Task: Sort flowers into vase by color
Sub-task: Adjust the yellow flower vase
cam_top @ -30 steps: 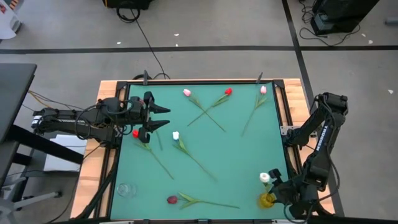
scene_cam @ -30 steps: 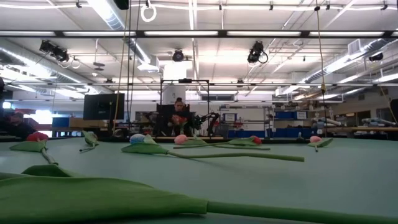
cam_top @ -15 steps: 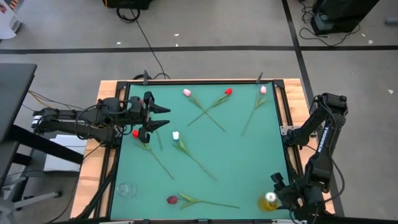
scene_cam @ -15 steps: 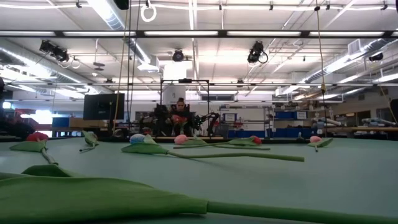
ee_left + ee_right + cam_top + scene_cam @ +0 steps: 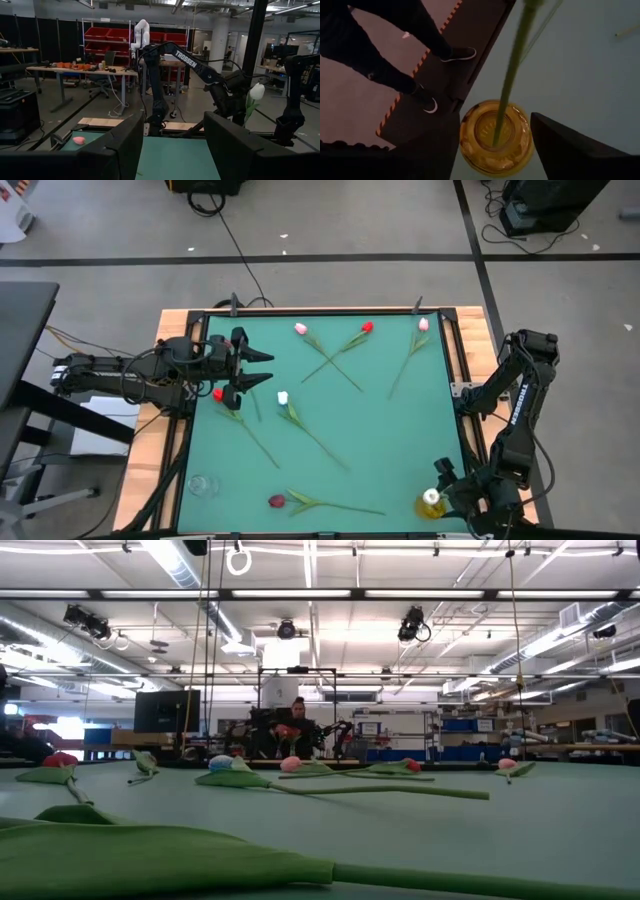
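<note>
My right gripper, released, sits lower right beside the yellow vase; remaining flowers lie spread over the mat, beyond my open left gripper.

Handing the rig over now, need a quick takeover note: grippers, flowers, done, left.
Right gripper: open, beside the amber glass vase at the mat's near right corner; a white tulip stands in it.
Left gripper: open, waiting above the red tulip at the mat's left edge.
Done: one white tulip placed.
Left on the mat: white-headed tulip, maroon tulip, two pink tulips, second red tulip.
Clear glass vase near left holds no flowers.
</note>
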`<state>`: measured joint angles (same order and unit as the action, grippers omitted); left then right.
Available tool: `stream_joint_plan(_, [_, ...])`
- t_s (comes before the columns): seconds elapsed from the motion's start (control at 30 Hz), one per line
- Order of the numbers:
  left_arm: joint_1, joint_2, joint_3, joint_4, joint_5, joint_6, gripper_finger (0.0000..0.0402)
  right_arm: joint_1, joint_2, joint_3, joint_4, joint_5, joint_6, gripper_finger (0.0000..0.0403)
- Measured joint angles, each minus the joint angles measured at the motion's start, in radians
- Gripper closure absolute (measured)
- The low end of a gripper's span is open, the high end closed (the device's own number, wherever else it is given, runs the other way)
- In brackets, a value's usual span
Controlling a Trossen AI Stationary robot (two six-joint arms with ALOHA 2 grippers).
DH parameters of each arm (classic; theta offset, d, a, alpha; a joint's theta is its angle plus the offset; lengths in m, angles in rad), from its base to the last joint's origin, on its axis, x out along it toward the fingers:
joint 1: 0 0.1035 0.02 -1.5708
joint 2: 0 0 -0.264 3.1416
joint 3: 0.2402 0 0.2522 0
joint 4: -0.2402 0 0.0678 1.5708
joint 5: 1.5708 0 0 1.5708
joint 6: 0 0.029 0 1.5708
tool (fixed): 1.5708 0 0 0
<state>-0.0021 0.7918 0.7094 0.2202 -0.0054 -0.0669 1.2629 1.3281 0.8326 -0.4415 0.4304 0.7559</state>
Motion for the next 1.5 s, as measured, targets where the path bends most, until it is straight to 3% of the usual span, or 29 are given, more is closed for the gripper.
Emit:
stream_joint_plan(0.53, [0.000,0.000,0.000,0.000,0.000,0.000,0.0189,-0.008,-0.002,0.003,-0.008,-0.005,-0.059,0.0237])
stream_joint_plan(0.8, [0.000,0.000,0.000,0.000,0.000,0.000,0.0189,-0.008,-0.008,0.006,-0.054,0.001,-0.082,0.0237])
stream_joint_plan(1.07, [0.000,0.000,0.000,0.000,0.000,0.000,0.0189,-0.009,-0.099,0.000,-0.241,0.074,-0.053,0.0237])
stream_joint_plan(1.5, [0.000,0.000,0.000,0.000,0.000,0.000,0.0189,-0.047,-0.147,-0.007,-0.342,0.053,-0.001,0.0237])
